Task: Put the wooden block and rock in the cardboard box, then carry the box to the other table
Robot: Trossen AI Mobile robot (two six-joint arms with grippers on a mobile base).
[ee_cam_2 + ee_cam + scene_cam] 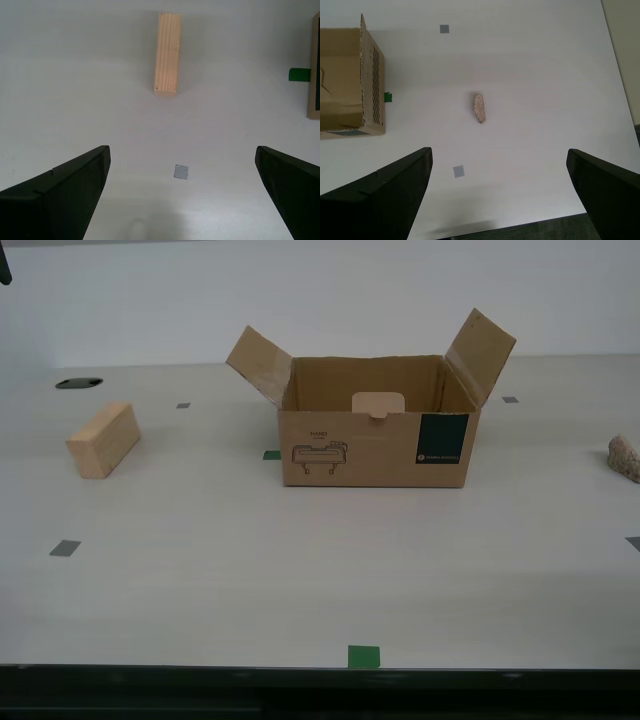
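Pale table (300, 580) w/ grey and green tape squares fills the exterior view. Cardboard box (375, 435) sits mid-table, side flaps up, nothing visible inside. Wooden block (103, 440) lies well apart toward the exterior view's left; rock (625, 458) at that view's right edge. My second gripper (182, 192) hangs wide above the block, my first gripper (500, 192) wide above the rock; neither touching anything.
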